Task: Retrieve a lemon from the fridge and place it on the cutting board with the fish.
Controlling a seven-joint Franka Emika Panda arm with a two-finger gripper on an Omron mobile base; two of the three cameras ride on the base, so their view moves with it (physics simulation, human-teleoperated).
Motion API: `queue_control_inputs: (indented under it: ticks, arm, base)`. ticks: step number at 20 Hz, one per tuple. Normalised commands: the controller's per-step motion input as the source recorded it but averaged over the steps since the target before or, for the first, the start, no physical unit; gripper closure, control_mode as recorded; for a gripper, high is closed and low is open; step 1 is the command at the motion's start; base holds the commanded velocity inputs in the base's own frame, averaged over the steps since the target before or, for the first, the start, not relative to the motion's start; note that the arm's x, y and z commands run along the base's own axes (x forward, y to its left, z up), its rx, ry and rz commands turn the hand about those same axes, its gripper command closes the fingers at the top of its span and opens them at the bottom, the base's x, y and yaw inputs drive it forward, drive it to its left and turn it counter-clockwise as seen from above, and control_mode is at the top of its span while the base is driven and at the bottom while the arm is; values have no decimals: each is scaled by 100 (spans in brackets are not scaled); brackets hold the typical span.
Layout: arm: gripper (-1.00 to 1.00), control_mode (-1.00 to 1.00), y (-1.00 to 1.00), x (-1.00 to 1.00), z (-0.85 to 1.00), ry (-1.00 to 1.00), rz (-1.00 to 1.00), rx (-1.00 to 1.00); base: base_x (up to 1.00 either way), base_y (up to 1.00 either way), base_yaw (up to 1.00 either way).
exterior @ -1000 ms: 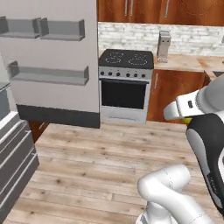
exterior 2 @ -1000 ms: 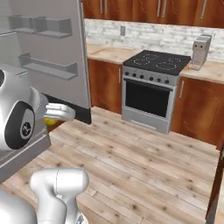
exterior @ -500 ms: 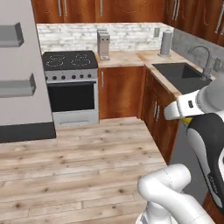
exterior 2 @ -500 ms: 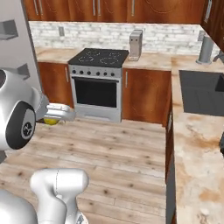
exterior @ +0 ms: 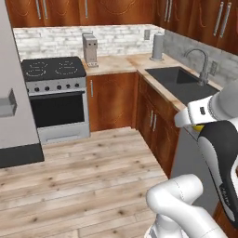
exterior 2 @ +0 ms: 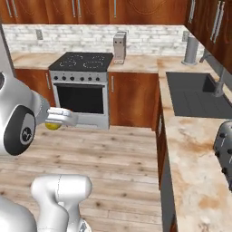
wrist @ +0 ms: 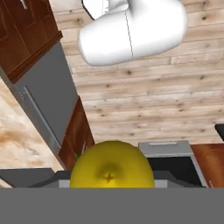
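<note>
The base has swung away from the fridge (exterior: pixel 14 111) toward the sink (exterior: pixel 179 81), gripper (exterior 2: pixel 61 118) clenched on the lemon (wrist: pixel 111 165), carrying underway

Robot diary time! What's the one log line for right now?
stage: carrying | gripper: shut on lemon | stove: ahead | sink: to the right
</note>
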Motion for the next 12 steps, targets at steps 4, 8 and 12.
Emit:
queue_control_inputs:
  ticks: [4, 8, 12]
  arm:
    - [100, 100, 0, 0, 0, 0, 0, 0]
    - [100, 100, 0, 0, 0, 0, 0, 0]
    - [100, 100, 0, 0, 0, 0, 0, 0]
  base:
    - [80, 0, 2]
    - [96, 0, 8]
    - [100, 0, 11]
